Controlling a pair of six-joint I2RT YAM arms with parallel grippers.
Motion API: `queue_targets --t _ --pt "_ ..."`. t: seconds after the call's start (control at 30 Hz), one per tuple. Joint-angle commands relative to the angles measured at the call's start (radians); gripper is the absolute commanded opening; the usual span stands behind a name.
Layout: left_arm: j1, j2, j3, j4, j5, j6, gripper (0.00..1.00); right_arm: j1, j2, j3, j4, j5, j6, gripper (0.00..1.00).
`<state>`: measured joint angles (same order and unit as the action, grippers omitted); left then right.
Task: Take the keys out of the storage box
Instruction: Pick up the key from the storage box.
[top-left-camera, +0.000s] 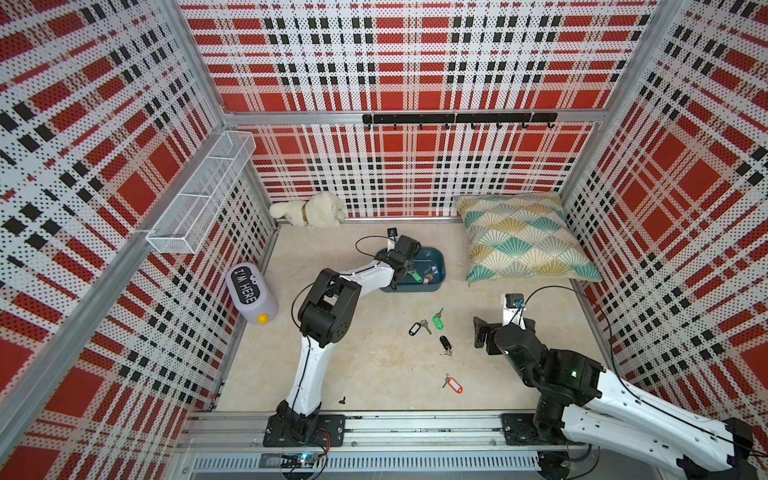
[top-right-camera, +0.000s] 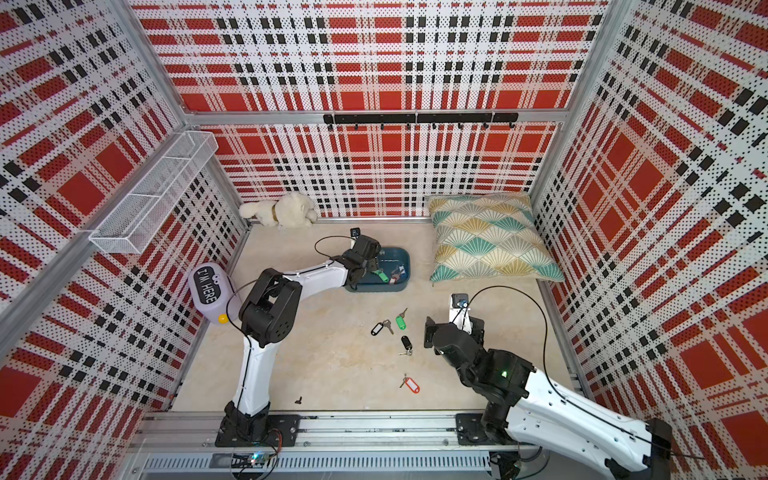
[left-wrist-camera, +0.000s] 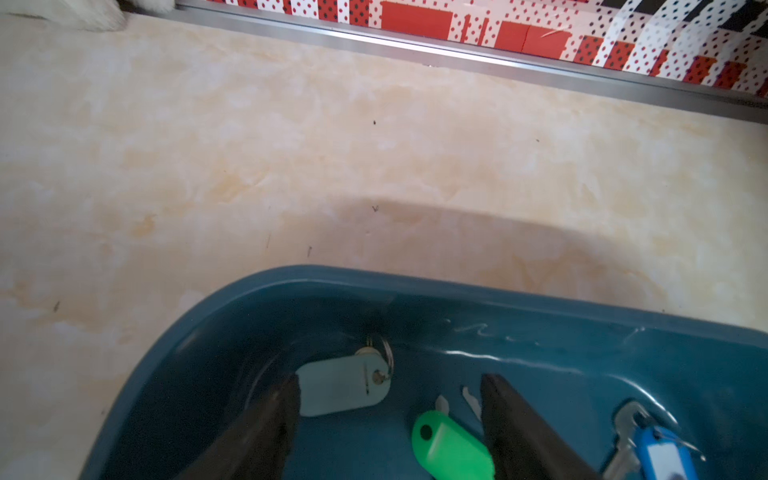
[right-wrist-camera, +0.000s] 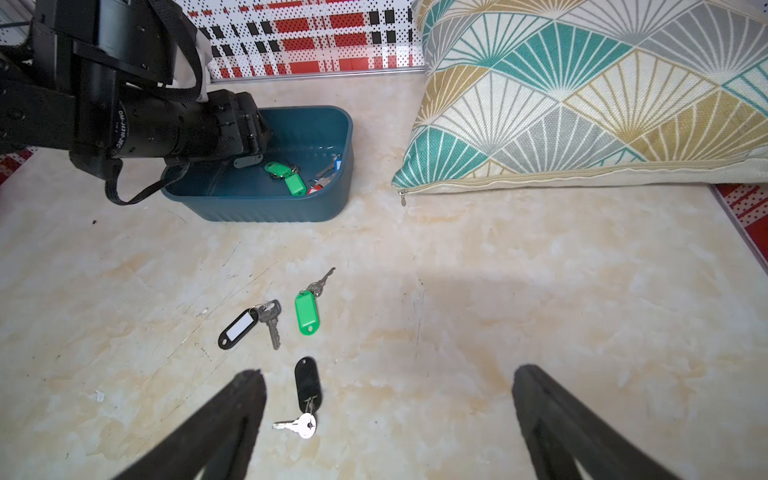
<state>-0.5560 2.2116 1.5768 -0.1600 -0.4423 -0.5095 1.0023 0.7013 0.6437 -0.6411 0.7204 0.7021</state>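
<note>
Four tagged metal keys (top-left-camera: 437, 322) out on table (top-left-camera: 374, 365); several await you in dark teal plastic storage box (right-wrist-camera: 270, 205). Left jaws open inside; right jaws open, empty.

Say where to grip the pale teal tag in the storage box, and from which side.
Pinch the pale teal tag across its narrow width, mid-body, coming straight down. It lies flat on the floor of the storage box, ring toward the curved wall, so a sideways approach looks blocked. The left claw, open, straddles the green tag too; shift it over.
</note>
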Motion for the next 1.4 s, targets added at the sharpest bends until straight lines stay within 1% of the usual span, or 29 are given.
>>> queue_targets --t 0.0,0.13,0.2,0.3,0.43,0.67,0.77,0.8,0.83,1.13,1.37 --pt "0.000 0.050 0.056 -0.014 0.025 0.010 0.70 -0.007 -0.016 -0.011 0.041 -0.014 -0.010 1.00" --pt "0.001 0.074 0.078 -0.019 0.036 0.021 0.68 -0.010 -0.035 -0.022 0.051 -0.017 -0.010 1.00" --pt "0.003 0.084 0.087 -0.022 0.037 0.025 0.65 -0.011 -0.042 -0.026 0.057 -0.017 -0.012 1.00" --pt "0.008 0.102 0.103 -0.035 0.033 0.025 0.58 -0.012 -0.043 -0.030 0.059 -0.018 -0.015 1.00" --pt "0.012 0.127 0.125 -0.047 0.028 0.023 0.54 -0.014 -0.042 -0.033 0.058 -0.015 -0.018 1.00" --pt "0.011 0.163 0.175 -0.088 0.011 0.027 0.32 -0.016 -0.050 -0.045 0.066 -0.018 -0.013 1.00" --pt "0.009 0.155 0.176 -0.091 0.000 0.027 0.13 -0.018 -0.052 -0.046 0.067 -0.018 -0.014 1.00" --pt "0.009 0.151 0.174 -0.093 -0.007 0.027 0.05 -0.019 -0.053 -0.045 0.066 -0.018 -0.015 1.00" --pt "0.006 0.144 0.174 -0.095 -0.015 0.028 0.00 -0.020 -0.053 -0.045 0.069 -0.018 -0.016 1.00" --pt "-0.027 0.019 0.121 -0.099 -0.065 0.038 0.00 -0.026 -0.032 -0.051 0.102 -0.030 -0.028 1.00" --pt "-0.048 -0.094 0.052 -0.092 -0.072 0.033 0.00 -0.030 0.004 -0.055 0.128 -0.049 -0.031 1.00"
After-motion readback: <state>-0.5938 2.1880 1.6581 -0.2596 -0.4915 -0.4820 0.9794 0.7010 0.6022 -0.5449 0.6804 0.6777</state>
